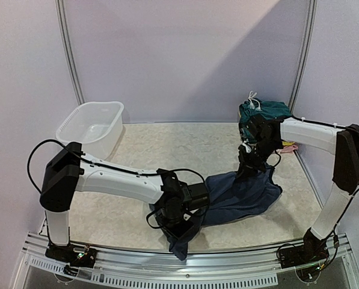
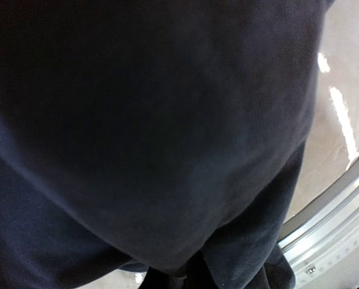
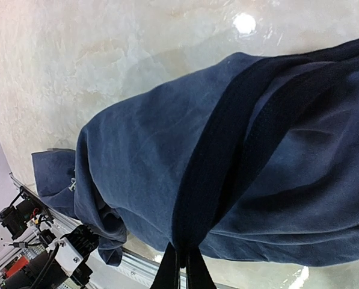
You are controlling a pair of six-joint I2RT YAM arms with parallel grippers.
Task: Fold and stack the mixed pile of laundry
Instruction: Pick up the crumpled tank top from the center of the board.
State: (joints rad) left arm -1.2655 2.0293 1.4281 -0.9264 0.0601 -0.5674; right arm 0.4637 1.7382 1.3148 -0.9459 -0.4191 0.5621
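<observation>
Nearest lens: dark navy cloth garment (image 2: 167, 132) fills almost the whole left wrist view; the fingertips show at the bottom edge.
Garment position: it lies crumpled on the beige marbled tabletop (image 1: 185, 144), right of centre and strung between the two arms. One end hangs over the aluminium front rail (image 1: 185, 265).
Left gripper (image 1: 182, 224): jaws closed. Cloth bunches at it and hangs below, so I judge it is pinching the near end of the garment, though the contact itself is not visible.
Right gripper (image 3: 180, 272): jaws closed tight on a dark fold of the garment, with the fabric lifted off the table at that point.
Rest of pile: dark teal shorts with white drawstring (image 1: 269, 111) lie folded at the far right corner, behind the right arm. A small pink and yellow scrap (image 1: 288, 146) lies just beside them, too small to identify.
Container: white translucent plastic tub (image 1: 114, 129) stands far left, well apart from all the cloth. Nothing shows inside it.
Done: the folded teal shorts lie on a stack at the far right.
Left: judged late. The navy garment needs flattening and folding, then stacking.
Risk: the overhanging end may drag the cloth off the edge.
</observation>
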